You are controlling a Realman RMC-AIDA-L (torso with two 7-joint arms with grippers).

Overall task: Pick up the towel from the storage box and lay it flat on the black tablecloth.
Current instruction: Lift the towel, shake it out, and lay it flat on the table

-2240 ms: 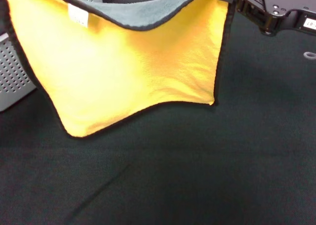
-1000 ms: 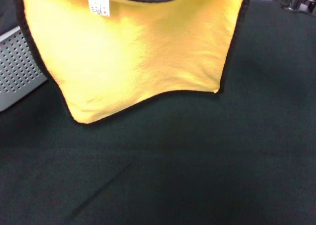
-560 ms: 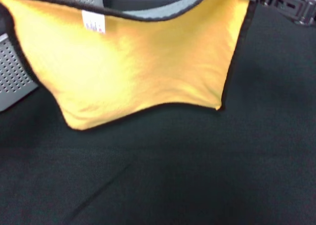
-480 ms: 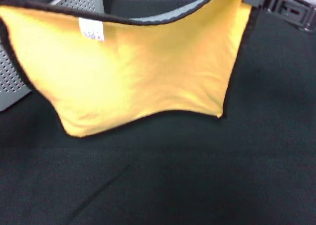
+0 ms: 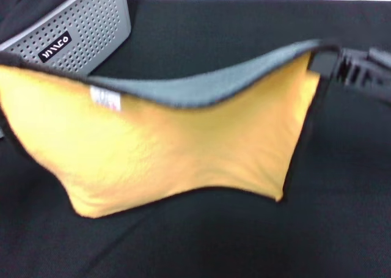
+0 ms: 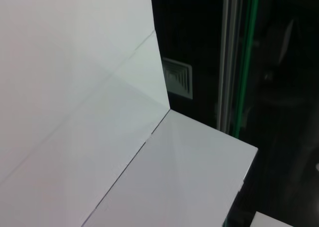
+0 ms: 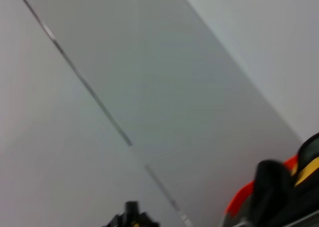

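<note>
Your right gripper (image 5: 321,61), pinching the towel (image 5: 171,143) at its 2 o'clock corner, has swung it lower and forward over the black tablecloth (image 5: 244,241), clear of the storage box (image 5: 73,36) at 11 o'clock; left gripper unseen

soft fleecy towel (image 5: 171,149), matt tablecloth (image 5: 244,52)

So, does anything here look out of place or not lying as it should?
The towel is not flat on the black tablecloth. It hangs in the air, sagging in the middle, with the right gripper holding its top right corner. Its left corner runs out of view. The storage box stands upright behind it.
</note>
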